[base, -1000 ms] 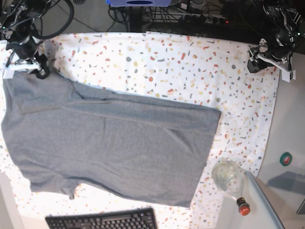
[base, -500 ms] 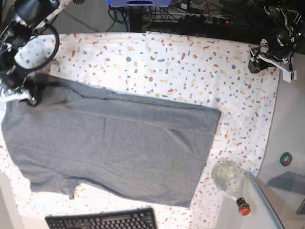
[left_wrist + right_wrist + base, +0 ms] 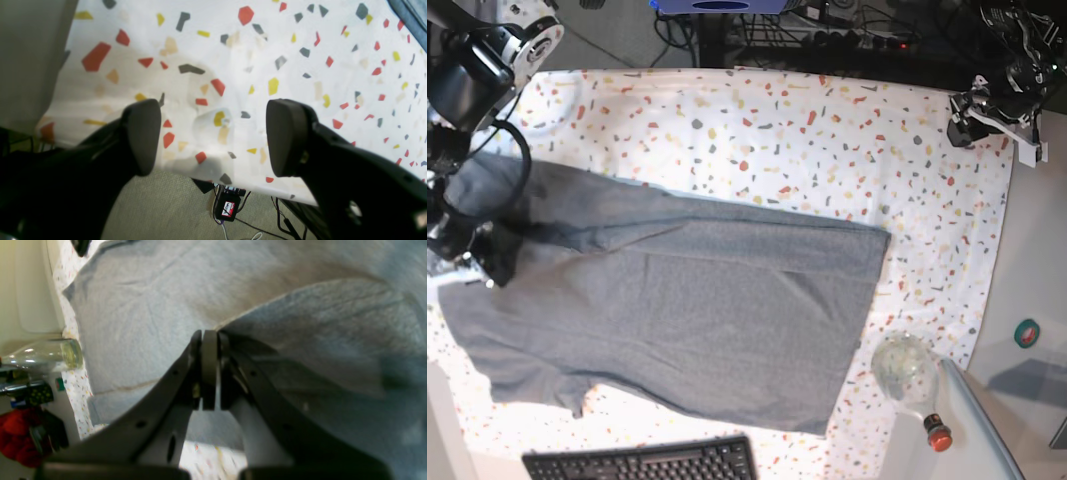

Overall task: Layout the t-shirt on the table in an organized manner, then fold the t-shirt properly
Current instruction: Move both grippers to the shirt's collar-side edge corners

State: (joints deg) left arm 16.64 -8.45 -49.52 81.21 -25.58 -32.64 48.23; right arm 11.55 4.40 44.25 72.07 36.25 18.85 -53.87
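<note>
We see the t-shirt [image 3: 677, 310] spread across the left and middle of the table [image 3: 827, 130], its bottom hem toward the right and its far edge folded over in a long band from the left end to the right. The right gripper [image 3: 489, 262] sits at the left edge with its jaws pressed together on a fold of the grey fabric, which the right wrist view shows pinched between the closed fingers [image 3: 209, 366] and lifted into a ridge above the rest of the cloth. The left gripper [image 3: 987, 112] hangs over the far right corner of the table, well apart from the t-shirt; in its wrist view the two dark pads [image 3: 141, 135] stand wide apart with only the speckled cloth [image 3: 233, 66] between them, so it holds nothing. Near the table's lower right edge lies a clear glass bottle [image 3: 909, 378] with a red cap [image 3: 939, 436], tipped on its side; we cannot tell whether anything is in it. A black keyboard [image 3: 642, 462] lies at the bottom edge, just below the t-shirt.
</note>
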